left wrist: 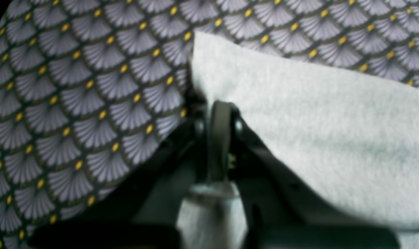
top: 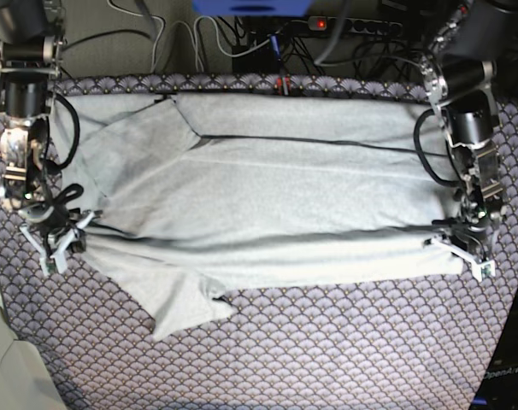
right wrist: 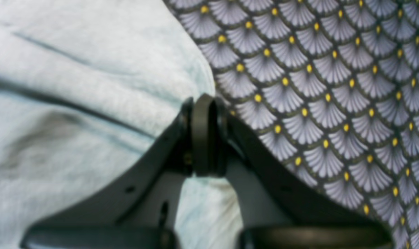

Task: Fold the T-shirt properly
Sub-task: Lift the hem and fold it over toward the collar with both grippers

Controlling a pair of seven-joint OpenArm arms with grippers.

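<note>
The light grey T-shirt (top: 267, 196) lies spread wide across the table, with one sleeve (top: 186, 312) sticking out toward the front. On the right of the base view, my left gripper (top: 466, 254) is shut on the shirt's near corner. The left wrist view shows that gripper (left wrist: 219, 110) pinching the T-shirt (left wrist: 316, 124) at its edge, cloth bunched behind the tips. My right gripper (top: 58, 242), on the left of the base view, is shut on the opposite end. In the right wrist view its jaws (right wrist: 206, 103) stand closed on the T-shirt (right wrist: 74, 103) at its edge.
A purple-grey fan-scale patterned cloth (top: 327, 350) covers the table under the shirt, also visible as patterned cloth (left wrist: 74, 103) and patterned cloth (right wrist: 334, 103). Cables and a power strip (top: 353, 26) run along the back. A white surface (top: 2, 359) sits at the front left corner.
</note>
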